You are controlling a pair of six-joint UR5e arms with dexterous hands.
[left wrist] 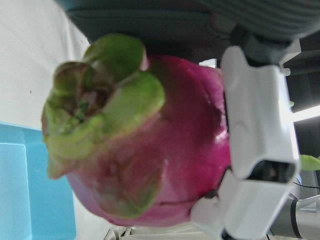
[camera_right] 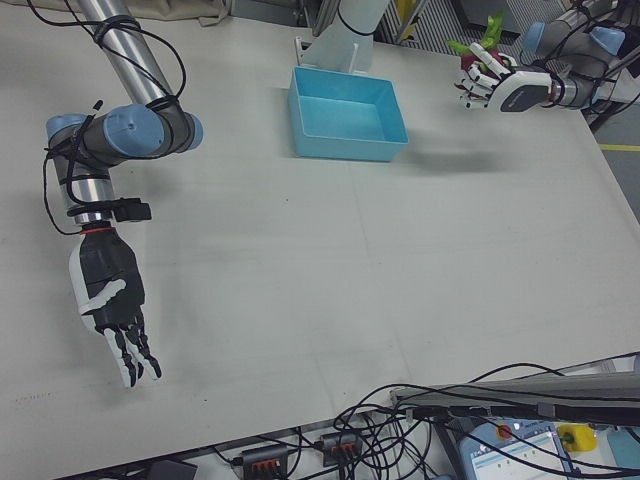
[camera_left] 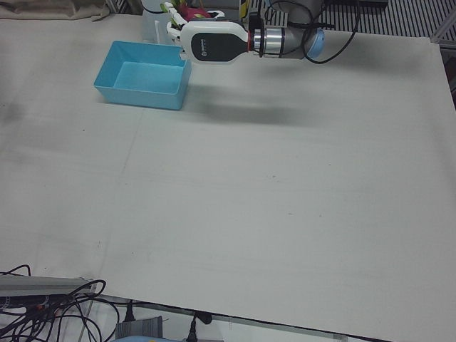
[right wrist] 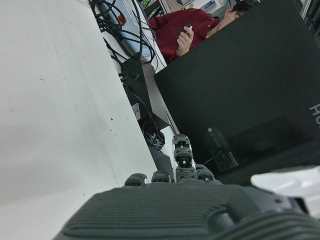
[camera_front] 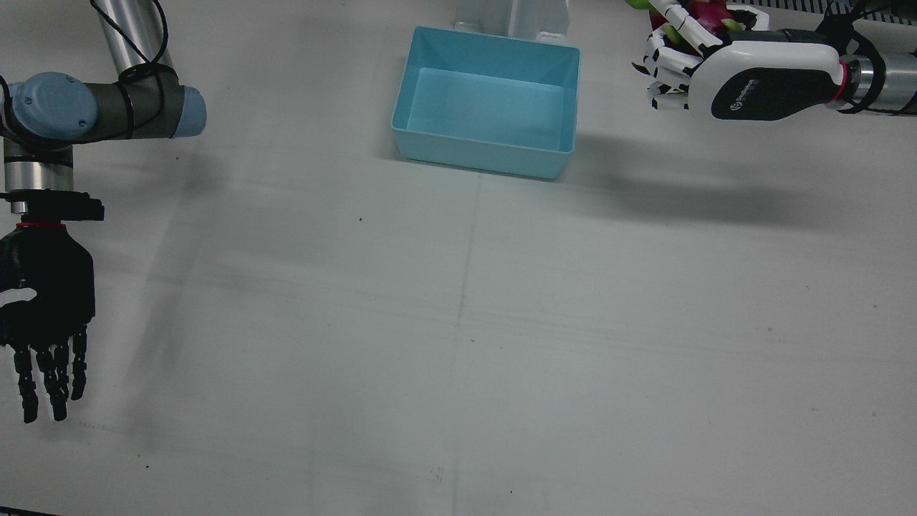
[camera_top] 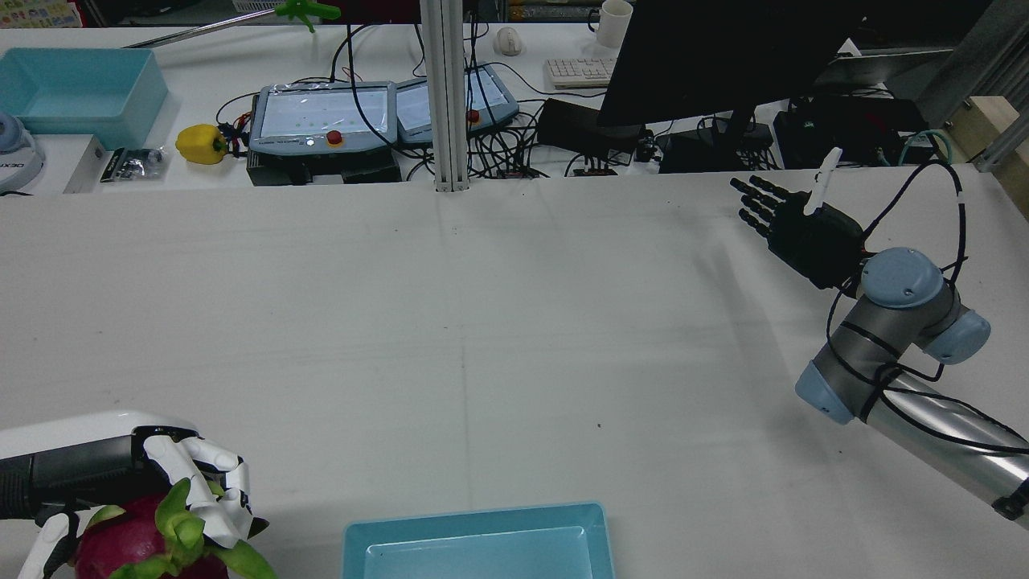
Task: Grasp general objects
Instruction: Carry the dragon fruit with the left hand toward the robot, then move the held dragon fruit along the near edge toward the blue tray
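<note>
A pink dragon fruit (left wrist: 150, 150) with green scales fills the left hand view, and my white left hand (camera_front: 716, 64) is shut on it. The fruit (camera_top: 137, 539) is held above the table, to the side of the light blue bin (camera_front: 487, 104), which has nothing in it. The front view shows only a bit of the fruit (camera_front: 706, 18) behind the fingers. My black right hand (camera_front: 43, 322) hangs open over the far side of the table, fingers spread, holding nothing. The rear view has that right hand (camera_top: 796, 221) near the table's back edge.
The light blue bin (camera_top: 482, 547) sits near the arm pedestals, at the table's middle. Beyond the table's far edge are a monitor (camera_top: 723, 56), cables, teach pendants (camera_top: 325, 117), a yellow pepper (camera_top: 201, 145) and a second blue bin (camera_top: 76, 84). A person sits behind the monitor.
</note>
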